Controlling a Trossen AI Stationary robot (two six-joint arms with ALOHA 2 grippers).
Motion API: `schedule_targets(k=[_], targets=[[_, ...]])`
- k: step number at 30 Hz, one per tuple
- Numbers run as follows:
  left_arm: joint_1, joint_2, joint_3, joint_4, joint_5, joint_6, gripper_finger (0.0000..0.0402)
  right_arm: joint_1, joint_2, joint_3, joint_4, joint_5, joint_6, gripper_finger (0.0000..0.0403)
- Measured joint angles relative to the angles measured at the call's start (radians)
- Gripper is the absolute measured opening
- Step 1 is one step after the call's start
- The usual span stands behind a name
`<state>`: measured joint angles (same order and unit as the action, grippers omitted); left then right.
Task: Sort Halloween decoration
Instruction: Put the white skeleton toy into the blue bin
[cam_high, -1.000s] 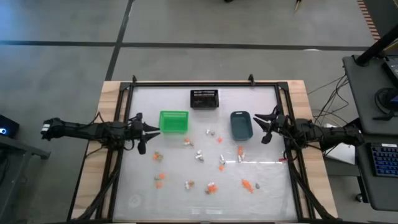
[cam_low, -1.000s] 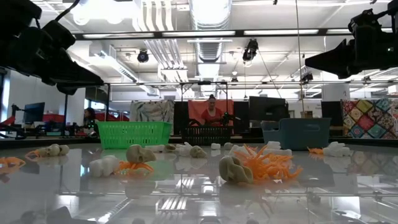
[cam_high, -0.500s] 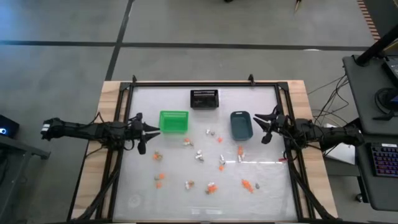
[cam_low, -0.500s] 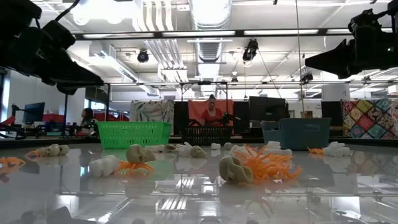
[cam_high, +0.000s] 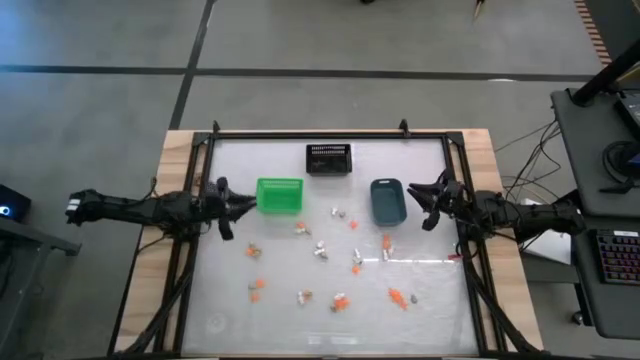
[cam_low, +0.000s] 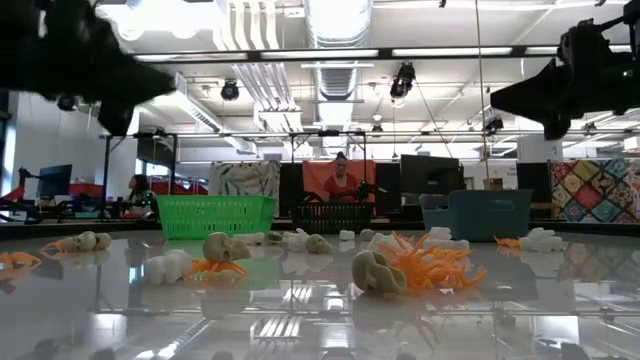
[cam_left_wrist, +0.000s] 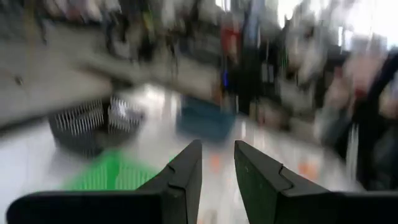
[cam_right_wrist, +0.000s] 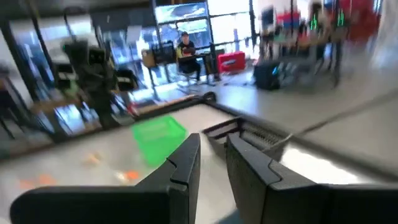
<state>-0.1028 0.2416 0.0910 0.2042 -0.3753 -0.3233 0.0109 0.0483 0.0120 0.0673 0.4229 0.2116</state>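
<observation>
Across the table, Halloween decoration trinkets lay scattered before three bins. Left gripper hovered beside the green bin, right gripper near the blue-grey bin, both slightly parted, grasping nothing.

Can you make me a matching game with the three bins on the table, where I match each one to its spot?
Things:
1. green bin
2. black mesh bin
3. blue-grey bin

Places:
A. nearest the right gripper
B. at the table's far edge, in the middle
C. nearest the left gripper

Pairs: 1-C, 2-B, 3-A
</observation>
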Motion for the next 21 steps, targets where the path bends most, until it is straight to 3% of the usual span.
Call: schedule_targets(k=[4, 10, 21], targets=[[-0.001, 0.027, 0.000, 0.235, -0.001, 0.037, 0.0078, -0.004, 0.000, 0.000, 0.075, 0.075, 0.193, 0.0068], [0.000, 0.132, 0.000, 0.473, 0.034, 0.048, 0.0078, -0.002, 0.029, 0.000, 0.234, -0.085, 0.207, 0.0068], [-0.001, 0.369, 0.000, 0.623, 0.073, -0.129, 0.0078, -0.002, 0.084, 0.000, 0.264, -0.120, 0.359, 0.0068]])
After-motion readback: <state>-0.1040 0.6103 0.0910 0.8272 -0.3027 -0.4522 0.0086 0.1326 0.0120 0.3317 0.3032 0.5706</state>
